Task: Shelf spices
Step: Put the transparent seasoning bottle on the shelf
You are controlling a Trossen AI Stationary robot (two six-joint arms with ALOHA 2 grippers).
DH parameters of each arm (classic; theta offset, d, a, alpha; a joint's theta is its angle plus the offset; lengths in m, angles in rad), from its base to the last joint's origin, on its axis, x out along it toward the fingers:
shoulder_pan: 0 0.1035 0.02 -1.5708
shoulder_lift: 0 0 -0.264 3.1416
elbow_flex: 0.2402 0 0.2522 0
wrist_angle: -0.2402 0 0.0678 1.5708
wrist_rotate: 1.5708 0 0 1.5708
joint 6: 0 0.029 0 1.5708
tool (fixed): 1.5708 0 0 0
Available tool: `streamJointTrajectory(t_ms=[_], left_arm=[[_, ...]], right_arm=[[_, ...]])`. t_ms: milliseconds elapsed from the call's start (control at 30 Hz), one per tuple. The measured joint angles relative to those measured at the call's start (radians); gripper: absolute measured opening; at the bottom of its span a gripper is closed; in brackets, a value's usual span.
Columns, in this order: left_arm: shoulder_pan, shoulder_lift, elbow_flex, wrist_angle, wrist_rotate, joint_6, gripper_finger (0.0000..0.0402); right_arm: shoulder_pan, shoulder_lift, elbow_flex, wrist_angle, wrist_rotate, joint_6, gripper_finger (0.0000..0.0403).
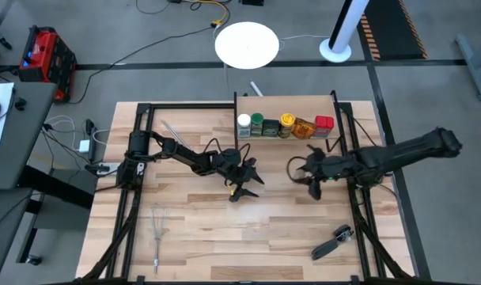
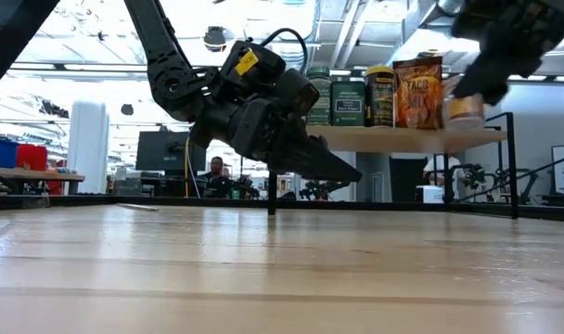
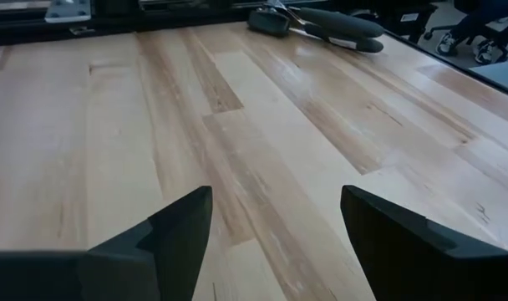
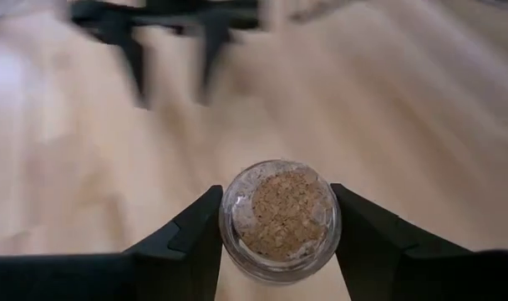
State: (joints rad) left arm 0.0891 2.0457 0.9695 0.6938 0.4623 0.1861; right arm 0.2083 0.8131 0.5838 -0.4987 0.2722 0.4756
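Your right gripper (image 4: 275, 242) is clamped on a cork-topped spice jar (image 4: 279, 219), held above the table short of the shelf (image 1: 284, 101); left gripper (image 3: 275, 238) idles with fingers apart, empty; next, I'd judge, carry it to a free slot.

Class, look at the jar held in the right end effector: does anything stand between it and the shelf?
Nothing visible blocks the way. The right end effector grips a cork-topped jar above bare table, in front of the shelf. The shelf's front already holds a row of spices, so free room there is tight.
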Motion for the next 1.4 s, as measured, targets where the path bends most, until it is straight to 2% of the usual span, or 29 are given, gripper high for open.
streamJointTrajectory(t_ms=[100,233,533,700,833,1100,1400], left_arm=[[0.000,0.000,0.000,0.004,-0.014,-0.001,0.0256],[0.000,0.000,0.000,0.002,-0.028,-0.002,0.0256],[0.000,0.000,0.000,0.001,-0.041,-0.003,0.0256],[0.000,0.000,0.000,-0.002,-0.041,0.000,0.0256],[0.000,0.000,0.000,-0.003,-0.041,0.003,0.0256],[0.000,0.000,0.000,-0.002,-0.047,0.011,0.0256],[0.000,0.000,0.000,0.006,-0.049,0.012,0.0256]], right_arm=[[0.017,-0.089,0.017,-0.191,0.106,0.091,0.0187],[0.025,-0.146,0.071,-0.446,0.209,0.185,0.0187],[0.025,-0.160,0.243,-0.715,0.383,0.261,0.0187],[0.025,-0.162,0.291,-0.838,0.425,0.321,0.0187],[0.025,-0.193,0.293,-0.893,0.475,0.371,0.0187],[0.024,-0.269,0.294,-0.891,0.567,0.373,0.0187],[0.016,-0.284,0.293,-0.892,0.589,0.401,0.0187]])
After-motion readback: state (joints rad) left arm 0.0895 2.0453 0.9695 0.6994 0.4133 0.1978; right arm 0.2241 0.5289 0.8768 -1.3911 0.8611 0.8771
